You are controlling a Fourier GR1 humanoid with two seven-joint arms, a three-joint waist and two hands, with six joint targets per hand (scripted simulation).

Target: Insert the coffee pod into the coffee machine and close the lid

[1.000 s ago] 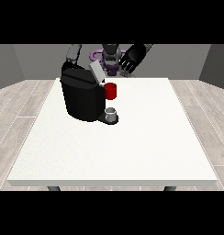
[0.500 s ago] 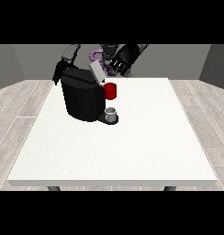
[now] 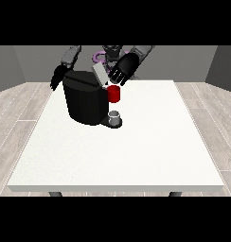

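Pod-insertion stage being approached; pod being partly seen.

The hand at the view's right [image 3: 123, 70] has been brought down toward the coffee machine's red pod holder, beside the raised grey lid [image 3: 100, 74], fingers extended, holding the pod. The hand at the view's left [image 3: 57, 78] is beside the machine; finger state cannot be told. No writing is readable.

Soft, even light is falling from above, leaving the white table [image 3: 136, 151] bright and without glare. The black coffee machine [image 3: 86, 101] is staying very dark, with only a faint sheen showing along its top edge, and a small soft shadow is pooling at its base. Behind the machine, the grey walls are looking dimmer.
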